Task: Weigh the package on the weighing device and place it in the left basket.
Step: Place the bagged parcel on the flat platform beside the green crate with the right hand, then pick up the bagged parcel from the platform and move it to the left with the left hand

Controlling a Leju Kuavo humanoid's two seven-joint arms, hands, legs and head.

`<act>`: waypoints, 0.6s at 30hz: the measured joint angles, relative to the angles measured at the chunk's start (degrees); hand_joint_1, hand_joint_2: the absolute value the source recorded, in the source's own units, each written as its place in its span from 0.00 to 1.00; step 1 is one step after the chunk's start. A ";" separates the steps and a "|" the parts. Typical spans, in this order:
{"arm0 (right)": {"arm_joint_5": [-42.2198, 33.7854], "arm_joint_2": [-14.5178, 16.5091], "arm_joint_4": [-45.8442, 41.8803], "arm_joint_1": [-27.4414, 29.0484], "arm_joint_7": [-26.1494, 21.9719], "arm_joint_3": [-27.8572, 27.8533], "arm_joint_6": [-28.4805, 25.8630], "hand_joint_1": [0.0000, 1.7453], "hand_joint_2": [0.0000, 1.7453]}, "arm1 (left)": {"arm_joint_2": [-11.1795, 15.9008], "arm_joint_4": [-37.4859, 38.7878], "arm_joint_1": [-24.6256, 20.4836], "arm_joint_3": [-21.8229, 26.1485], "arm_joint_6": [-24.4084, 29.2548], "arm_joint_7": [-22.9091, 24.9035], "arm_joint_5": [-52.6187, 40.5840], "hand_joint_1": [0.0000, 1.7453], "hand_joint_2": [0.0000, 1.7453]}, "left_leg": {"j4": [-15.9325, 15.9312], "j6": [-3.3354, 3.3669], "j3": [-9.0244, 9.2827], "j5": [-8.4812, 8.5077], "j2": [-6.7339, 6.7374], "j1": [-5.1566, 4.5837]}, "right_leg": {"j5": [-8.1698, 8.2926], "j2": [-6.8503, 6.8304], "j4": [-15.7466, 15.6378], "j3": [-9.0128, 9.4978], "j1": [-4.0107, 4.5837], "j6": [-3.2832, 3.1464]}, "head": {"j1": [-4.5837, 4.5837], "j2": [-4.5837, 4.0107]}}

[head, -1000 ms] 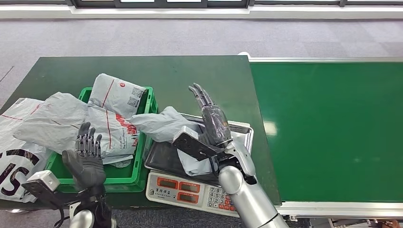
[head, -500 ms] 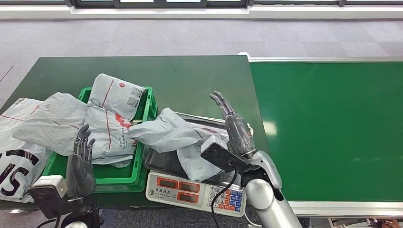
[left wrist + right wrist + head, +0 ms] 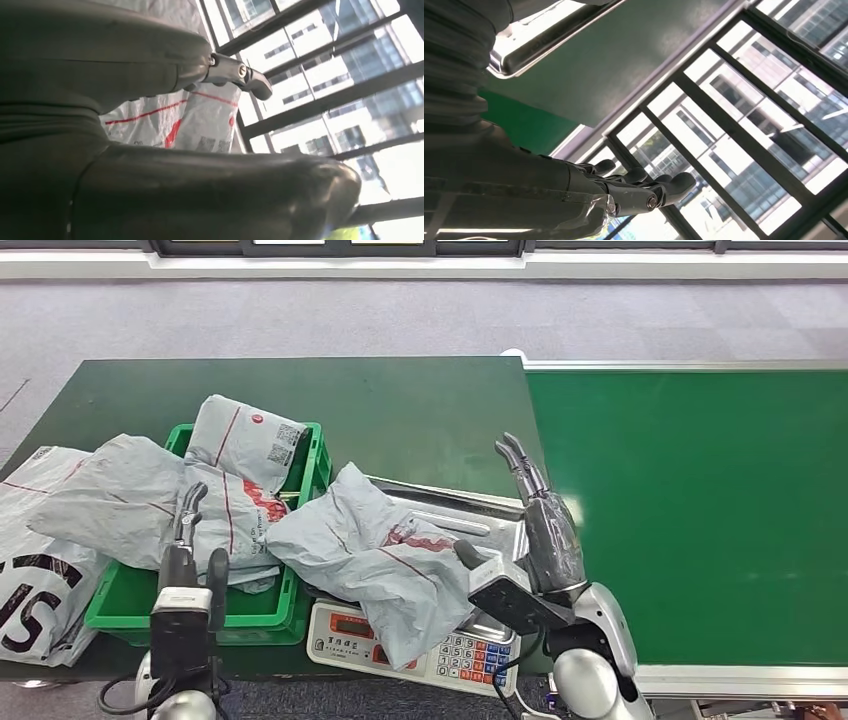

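A grey mailer package [image 3: 375,555] with red print lies on the steel pan [image 3: 470,516] of the scale [image 3: 400,638], spilling over its front and the keypad. My right hand [image 3: 545,525] stands open at the pan's right rim, fingers pointing up, holding nothing; in the right wrist view its fingers [image 3: 644,187] are slightly bent. My left hand [image 3: 185,540] is raised edge-on in front of the green basket [image 3: 250,612], open and holding nothing. In the left wrist view the thumb [image 3: 215,200] looms close with packages [image 3: 200,120] behind.
The green basket holds several grey packages [image 3: 245,445], piled above its rim. Another large package [image 3: 35,570] hangs over the table's left edge. A green conveyor belt [image 3: 700,510] runs along the right. The dark green table [image 3: 400,410] stretches behind the scale.
My right hand has let go of the package and drawn back right, off the scale pan. The package has settled flat on the pan. My left hand has turned edge-on and risen a little.
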 joint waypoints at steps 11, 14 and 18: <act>-4.49 -1.16 -6.54 5.79 -7.62 -2.51 -2.74 0.00 1.00 | 5.71 7.35 -7.54 -7.12 -6.01 2.04 -7.04 0.00 0.00 | 0.00 -0.01 0.04 0.00 0.10 0.00 | 0.02 0.10 0.00 0.02 0.00 0.00 | 0.01 0.01; -4.77 -1.26 -7.08 6.07 -7.86 -2.84 -2.78 0.00 1.00 | 6.27 8.21 -8.05 -7.79 -6.07 2.11 -7.29 0.00 0.25 | 0.00 -0.01 0.03 0.00 0.11 0.00 | 0.02 0.10 0.00 0.01 0.00 0.00 | 0.01 0.00; -7.19 -1.34 -7.56 6.26 -10.44 -3.34 -3.38 0.00 1.00 | 7.71 10.38 -10.08 -9.87 -8.51 3.77 -11.50 0.00 1.00 | 0.00 -0.01 0.03 0.00 0.06 0.00 | 0.02 0.08 0.00 0.00 0.00 0.00 | 0.00 0.00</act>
